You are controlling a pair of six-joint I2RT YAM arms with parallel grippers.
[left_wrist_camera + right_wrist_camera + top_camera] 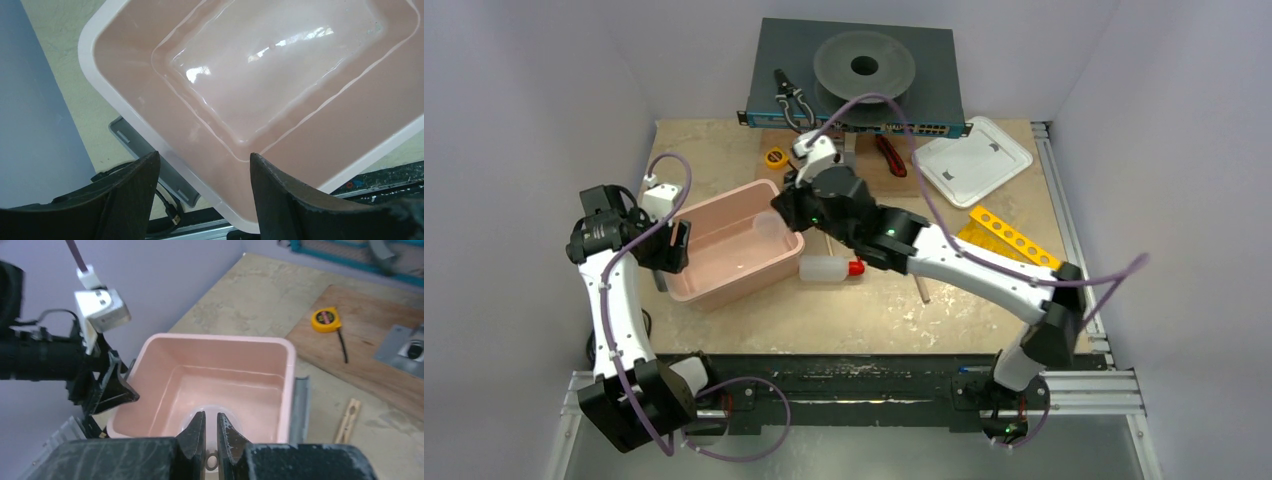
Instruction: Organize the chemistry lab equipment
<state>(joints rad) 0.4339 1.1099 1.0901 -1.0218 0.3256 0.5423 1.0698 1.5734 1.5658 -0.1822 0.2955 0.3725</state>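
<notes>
My right gripper is shut on the small clear round dish and holds it over the near right part of the pink bin. In the top view the dish hangs just inside the bin's right rim. My left gripper is open, one finger on each side of the bin's left corner rim, also seen from above. The translucent squeeze bottle with a red cap lies on the table right of the bin. A wooden stick lies further right. No blue-capped tubes show.
A yellow tape measure, a red-handled tool and pliers lie at the back. A white tray and a yellow holed rack sit at the right. A grey metal bar lies against the bin's right side.
</notes>
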